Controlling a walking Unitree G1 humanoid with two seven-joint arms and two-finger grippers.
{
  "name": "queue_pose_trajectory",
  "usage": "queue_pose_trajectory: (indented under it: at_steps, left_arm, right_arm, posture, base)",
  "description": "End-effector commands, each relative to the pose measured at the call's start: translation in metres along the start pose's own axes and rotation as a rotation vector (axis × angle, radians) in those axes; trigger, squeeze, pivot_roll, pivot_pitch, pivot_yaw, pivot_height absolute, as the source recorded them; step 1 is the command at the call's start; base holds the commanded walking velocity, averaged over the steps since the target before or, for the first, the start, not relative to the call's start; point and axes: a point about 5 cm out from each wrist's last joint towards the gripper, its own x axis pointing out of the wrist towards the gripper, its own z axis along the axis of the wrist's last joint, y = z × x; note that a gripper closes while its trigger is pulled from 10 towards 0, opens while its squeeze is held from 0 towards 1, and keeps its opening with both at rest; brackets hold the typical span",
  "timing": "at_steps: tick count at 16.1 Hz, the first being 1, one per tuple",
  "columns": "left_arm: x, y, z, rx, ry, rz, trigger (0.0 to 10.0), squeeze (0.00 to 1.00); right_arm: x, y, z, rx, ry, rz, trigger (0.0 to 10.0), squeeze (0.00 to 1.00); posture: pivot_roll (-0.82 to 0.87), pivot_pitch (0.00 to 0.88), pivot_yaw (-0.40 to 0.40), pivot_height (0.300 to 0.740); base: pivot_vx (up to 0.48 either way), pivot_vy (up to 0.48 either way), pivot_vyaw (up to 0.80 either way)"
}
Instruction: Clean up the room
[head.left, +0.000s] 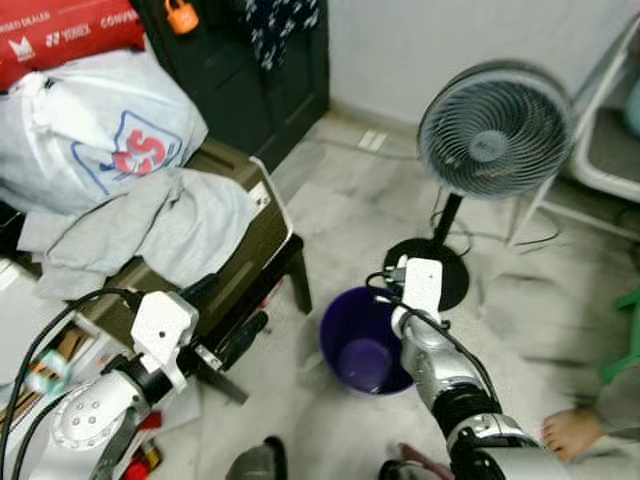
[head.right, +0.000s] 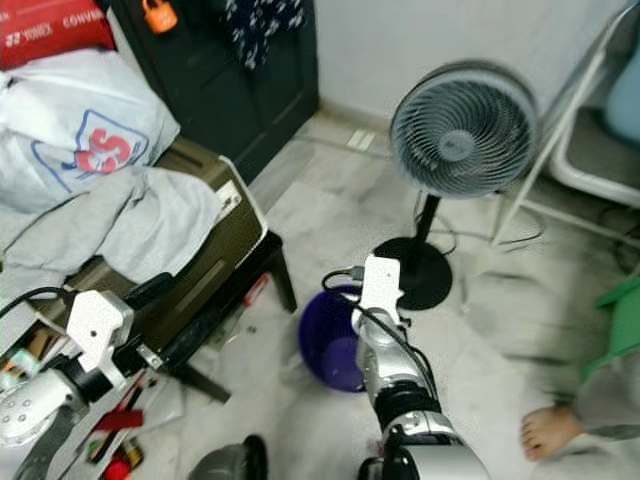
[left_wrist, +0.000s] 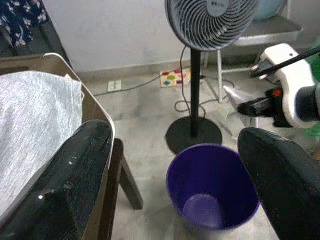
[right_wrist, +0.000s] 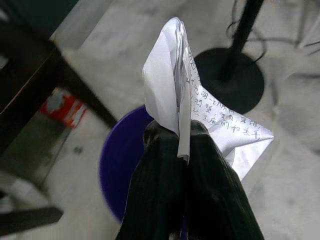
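The crumpled paper (right_wrist: 200, 107) is clamped between the right gripper's (right_wrist: 184, 145) closed fingers, above the purple bin (head.left: 365, 345) on the floor (head.left: 350, 205). The right arm reaches forward over the bin's rim. The left gripper (left_wrist: 175, 165) hovers with fingers spread, empty, beside the stool (head.left: 250, 255).

The right gripper (right_wrist: 184, 140) pinches a crumpled sheet of paper (right_wrist: 210, 115) — handwriting across it — with the purple bin (right_wrist: 117, 165) just beyond its fingertips.
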Motion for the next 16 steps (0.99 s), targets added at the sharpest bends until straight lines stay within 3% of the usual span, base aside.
queue_pose_trajectory:
  at_steps: [1, 5, 7, 8, 9, 11, 13, 14, 15, 16]
  left_arm:
    - [-0.005, -0.002, 0.005, 0.027, 0.024, -0.019, 10.0, 0.0]
    - [-0.006, -0.005, 0.011, 0.036, 0.037, -0.041, 10.0, 0.0]
    - [-0.007, -0.007, 0.01, 0.028, 0.051, -0.039, 10.0, 0.0]
    - [-0.007, -0.008, 0.011, 0.021, 0.057, -0.035, 10.0, 0.0]
    - [-0.007, -0.009, 0.01, 0.018, 0.058, -0.033, 10.0, 0.0]
    - [-0.004, -0.011, 0.008, 0.01, 0.059, -0.028, 10.0, 0.0]
    - [-0.002, -0.012, 0.007, 0.001, 0.057, -0.028, 10.0, 0.0]
    - [-0.001, -0.012, 0.006, -0.002, 0.053, -0.027, 10.0, 0.0]
    - [0.002, -0.011, 0.007, 0.002, 0.046, -0.021, 10.0, 0.0]
    - [0.003, -0.01, 0.007, 0.004, 0.044, -0.018, 10.0, 0.0]
  right_arm:
    - [0.0, 0.008, -0.008, 0.021, 0.051, 0.031, 10.0, 0.0]
    - [-0.001, 0.01, -0.02, -0.025, 0.089, -0.004, 10.0, 0.0]
    - [0.001, -0.001, -0.014, -0.045, 0.046, -0.075, 10.0, 0.0]
    - [0.004, -0.015, 0.007, -0.088, -0.08, -0.146, 10.0, 0.0]
    - [0.005, -0.022, 0.014, -0.092, -0.114, -0.179, 10.0, 0.0]
    - [0.006, -0.038, 0.017, -0.063, -0.128, -0.217, 10.0, 0.0]
    - [0.006, -0.04, 0.017, -0.053, -0.123, -0.211, 10.0, 0.0]
    - [0.007, -0.036, 0.019, -0.054, -0.136, -0.182, 10.0, 0.74]
    - [0.007, -0.03, 0.022, -0.053, -0.146, -0.151, 10.0, 1.0]
    - [0.007, -0.028, 0.023, -0.051, -0.146, -0.144, 10.0, 1.0]
  posture:
    - [0.28, 0.299, 0.117, 0.74]
    - [0.3, 0.317, 0.147, 0.74]
    - [0.29, 0.318, 0.148, 0.74]
    - [0.29, 0.317, 0.147, 0.74]
    - [0.29, 0.316, 0.145, 0.74]
    - [0.27, 0.308, 0.141, 0.74]
    - [0.26, 0.301, 0.136, 0.74]
    - [0.26, 0.296, 0.132, 0.74]
    - [0.26, 0.289, 0.126, 0.74]
    - [0.26, 0.289, 0.126, 0.74]
  base:
    - [0.0, 0.0, 0.0]
    - [0.0, 0.0, 0.0]
    - [0.0, 0.0, 0.0]
    - [0.0, 0.0, 0.0]
    - [0.0, 0.0, 0.0]
    - [0.0, 0.0, 0.0]
    - [0.0, 0.0, 0.0]
    - [0.0, 0.0, 0.0]
    - [0.0, 0.0, 0.0]
    - [0.0, 0.0, 0.0]
